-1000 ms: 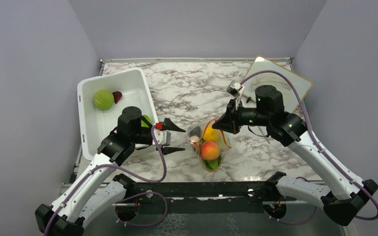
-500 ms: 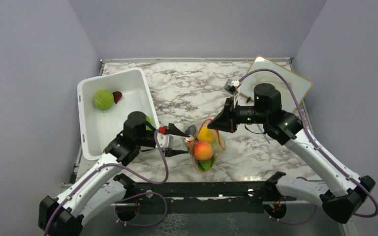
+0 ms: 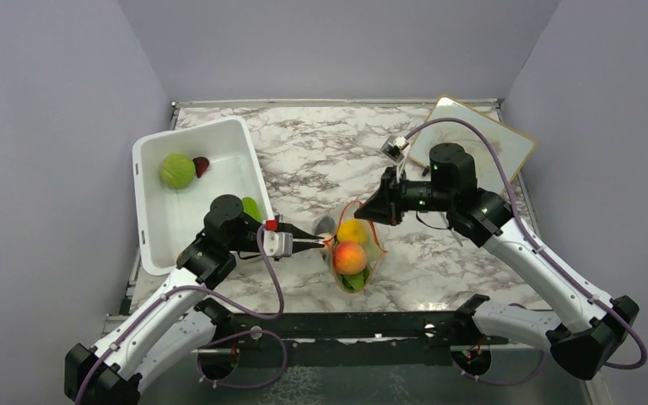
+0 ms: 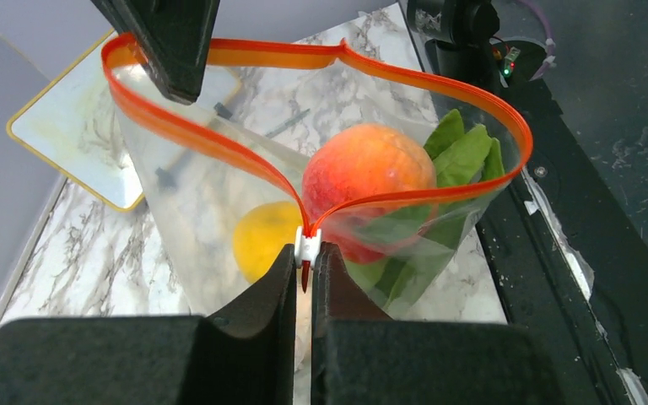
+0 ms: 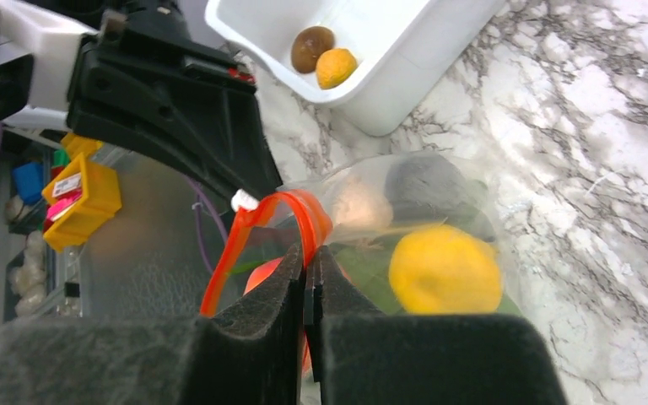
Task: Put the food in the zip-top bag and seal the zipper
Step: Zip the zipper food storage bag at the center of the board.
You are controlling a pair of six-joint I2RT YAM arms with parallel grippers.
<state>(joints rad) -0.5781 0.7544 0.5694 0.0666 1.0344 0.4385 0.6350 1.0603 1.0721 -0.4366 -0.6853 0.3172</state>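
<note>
The clear zip-top bag [image 3: 356, 253] stands at the table's front middle with its mouth open. Inside lies food: a peach-coloured fruit [image 4: 367, 164], a yellow fruit [image 4: 261, 240] and green leaves [image 4: 464, 152]. The red-orange zipper [image 4: 439, 84] makes a wide loop. My left gripper [image 4: 306, 257] is shut on the zipper's near end, right at the white slider [image 5: 243, 200]. At the far end of the mouth, my right gripper [image 5: 308, 257] is shut on the zipper strip. More food stays in the white tub: a green ball [image 3: 176, 170], a brown piece [image 5: 312, 48] and an orange piece [image 5: 336, 67].
The white tub [image 3: 190, 131] sits at the left, tilted, just behind my left arm. A framed board [image 3: 506, 139] lies at the back right corner. The dark front rail [image 4: 557, 211] runs close beside the bag.
My left gripper shut on the zipper at the slider. The right gripper and the bag drifted slightly left.
</note>
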